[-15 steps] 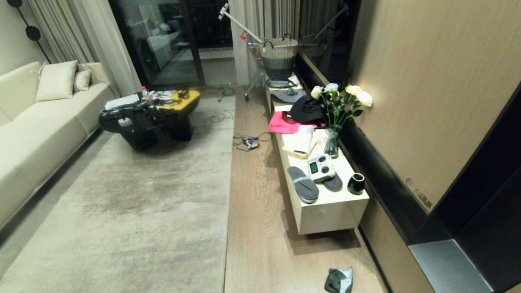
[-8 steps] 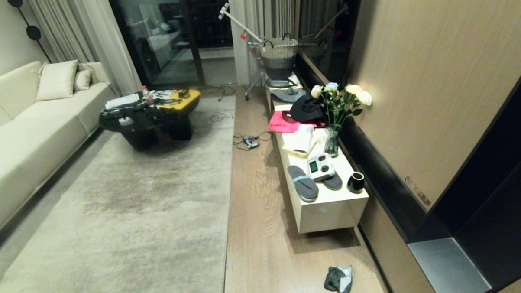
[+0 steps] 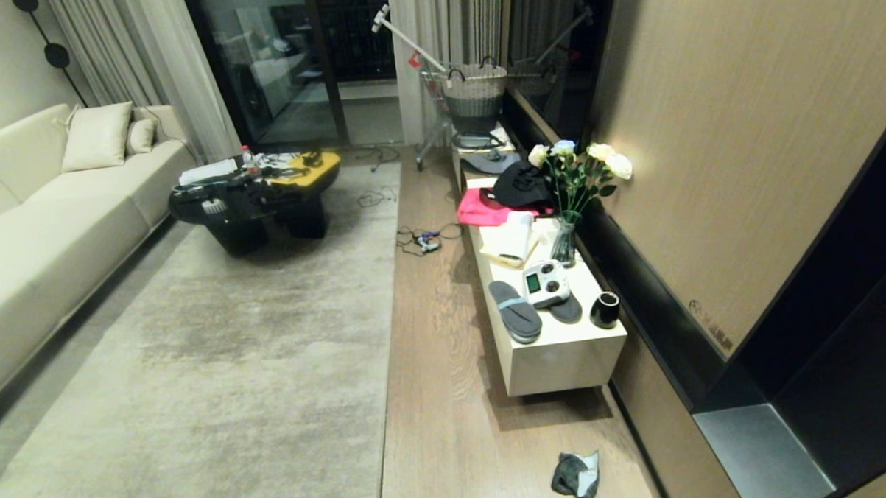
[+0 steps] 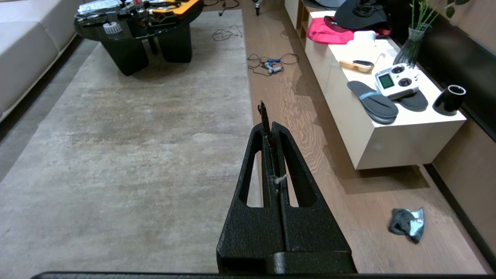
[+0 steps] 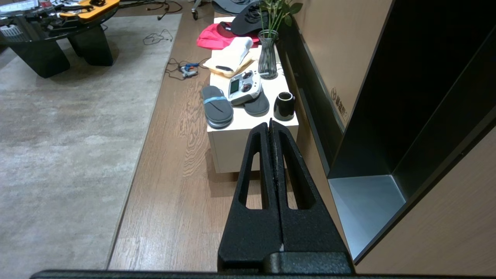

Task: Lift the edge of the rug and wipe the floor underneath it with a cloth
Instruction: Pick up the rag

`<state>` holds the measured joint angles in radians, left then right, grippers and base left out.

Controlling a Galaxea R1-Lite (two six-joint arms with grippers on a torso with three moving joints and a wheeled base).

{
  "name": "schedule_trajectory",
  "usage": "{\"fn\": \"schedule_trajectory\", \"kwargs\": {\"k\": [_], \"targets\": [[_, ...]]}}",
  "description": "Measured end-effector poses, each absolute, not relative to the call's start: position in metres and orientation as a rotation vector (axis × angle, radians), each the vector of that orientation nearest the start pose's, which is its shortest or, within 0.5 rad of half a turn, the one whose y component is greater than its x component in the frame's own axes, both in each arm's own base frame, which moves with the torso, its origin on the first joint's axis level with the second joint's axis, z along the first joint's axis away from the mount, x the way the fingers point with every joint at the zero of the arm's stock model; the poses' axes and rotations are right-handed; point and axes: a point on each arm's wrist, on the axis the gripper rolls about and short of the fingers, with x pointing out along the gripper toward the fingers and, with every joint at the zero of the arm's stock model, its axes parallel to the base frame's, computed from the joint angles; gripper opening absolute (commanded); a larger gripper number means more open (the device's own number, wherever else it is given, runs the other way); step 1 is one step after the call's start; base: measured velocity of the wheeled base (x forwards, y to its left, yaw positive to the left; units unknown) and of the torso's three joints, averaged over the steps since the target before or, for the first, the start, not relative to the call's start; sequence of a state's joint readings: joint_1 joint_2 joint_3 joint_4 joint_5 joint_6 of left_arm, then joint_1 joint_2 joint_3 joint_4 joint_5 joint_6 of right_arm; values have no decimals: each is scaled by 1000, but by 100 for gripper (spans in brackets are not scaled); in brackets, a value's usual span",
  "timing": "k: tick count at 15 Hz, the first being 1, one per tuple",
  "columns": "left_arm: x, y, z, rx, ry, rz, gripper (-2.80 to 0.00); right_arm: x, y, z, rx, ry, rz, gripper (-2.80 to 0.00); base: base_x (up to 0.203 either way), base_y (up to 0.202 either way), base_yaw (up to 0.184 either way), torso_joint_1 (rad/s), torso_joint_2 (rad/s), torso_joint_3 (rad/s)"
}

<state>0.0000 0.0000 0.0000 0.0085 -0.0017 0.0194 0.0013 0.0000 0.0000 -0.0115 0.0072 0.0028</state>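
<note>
Nearest the robot, both arms are hanging parked and out of the head view. The left gripper (image 4: pixel 271 128) is sitting with its fingers pressed together on nothing, pointing out over the seam between rug and wood. The right gripper (image 5: pixel 270 130) is likewise pinched closed and empty, pointing toward the bench (image 3: pixel 565 363).

Just ahead, the cloth (image 3: pixel 578 479) is lying crumpled on the floor (image 3: pixel 449 426), near the dark wall base and short of the bench, well apart from the rug edge (image 3: pixel 383 398). That edge is lying flat along the planks, running away toward the far curtains.

Judging from this, the task is not yet starting: nothing is being held, nothing lifted, nothing wiped. Everything is remaining to do: picking up the cloth, raising the edge, then wiping beneath.

Farther off, slippers (image 3: pixel 515 311), a remote (image 3: pixel 546 284) and a cup (image 3: pixel 606 310) are resting on the bench; cables (image 3: pixel 422 241) are trailing on the floor beyond, beside the black table (image 3: pixel 250 200).
</note>
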Motion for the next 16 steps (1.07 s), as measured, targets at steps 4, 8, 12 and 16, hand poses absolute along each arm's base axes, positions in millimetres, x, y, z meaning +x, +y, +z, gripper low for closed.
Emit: {"fn": "schedule_trajectory", "kwargs": {"k": [4, 8, 12, 16], "targets": [[-23, 0, 75, 20, 8, -2, -280, -23, 0, 77, 3, -11, 9, -280, 0, 0, 0, 0, 0, 0], [-23, 0, 75, 20, 8, -1, -280, -23, 0, 77, 3, -11, 9, -280, 0, 0, 0, 0, 0, 0], [-23, 0, 75, 20, 8, -2, -280, -23, 0, 77, 4, -12, 9, -280, 0, 0, 0, 0, 0, 0], [-23, 0, 75, 20, 8, -2, -280, -23, 0, 77, 4, -12, 9, -280, 0, 0, 0, 0, 0, 0]]}}
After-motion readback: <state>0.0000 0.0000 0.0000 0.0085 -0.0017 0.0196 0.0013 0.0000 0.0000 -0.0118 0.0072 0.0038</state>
